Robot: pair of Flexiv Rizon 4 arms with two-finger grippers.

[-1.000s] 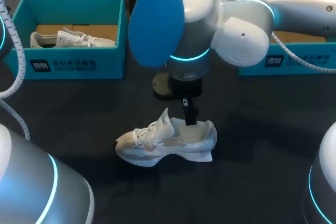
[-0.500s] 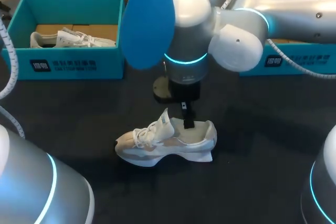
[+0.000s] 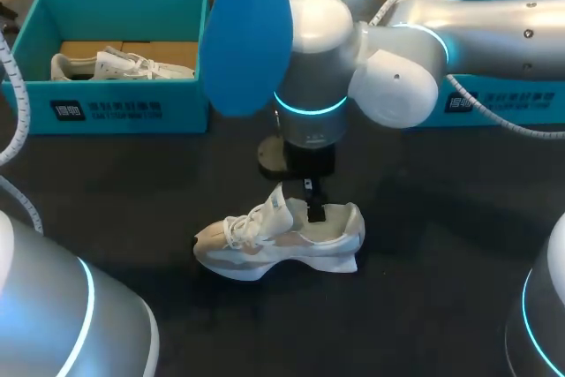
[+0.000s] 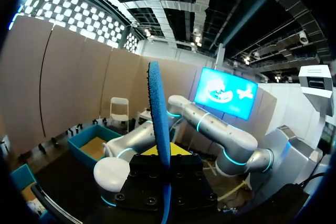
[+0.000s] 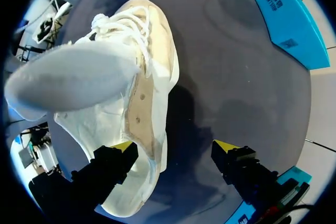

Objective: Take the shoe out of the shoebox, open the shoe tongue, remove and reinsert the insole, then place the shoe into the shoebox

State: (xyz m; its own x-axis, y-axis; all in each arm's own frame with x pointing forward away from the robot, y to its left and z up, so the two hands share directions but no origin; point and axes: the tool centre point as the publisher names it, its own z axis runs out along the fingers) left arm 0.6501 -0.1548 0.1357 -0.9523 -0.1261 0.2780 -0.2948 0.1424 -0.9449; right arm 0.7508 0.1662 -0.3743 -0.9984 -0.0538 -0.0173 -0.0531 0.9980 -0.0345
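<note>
1. Lowered and shifted toward the head view's left since a second ago: right gripper [image 3: 311, 207], now with one finger down at the mouth of the shoe [image 3: 278, 240]; moved a little leftward too, the blue insole [image 3: 247, 37]; no shift in the shoe itself.
2. Shoe standing on its sole on the dark table [image 3: 424, 306], outside any box; toe toward the head view's left, heel toward its right; tongue [image 3: 279, 205] lifted clear of the opening.
3. Right gripper [image 5: 176, 148] spread wide, gripping nothing; one yellow tip over the shoe's heel rim, the other over bare table just beside the shoe; tongue [image 5: 68, 80] ahead of the fingers, laces beyond it.
4. Left gripper [image 4: 161, 151] closed on the insole [image 4: 159, 119]; a yellow tip on either side of it; insole held aloft, seen edge-on from the wrist, well above the table.
5. Teal shoebox [image 3: 115, 103] at the table's far left, holding another pale shoe [image 3: 119, 65]; second teal box [image 3: 494, 99] at far right, partly hidden behind the right arm.
</note>
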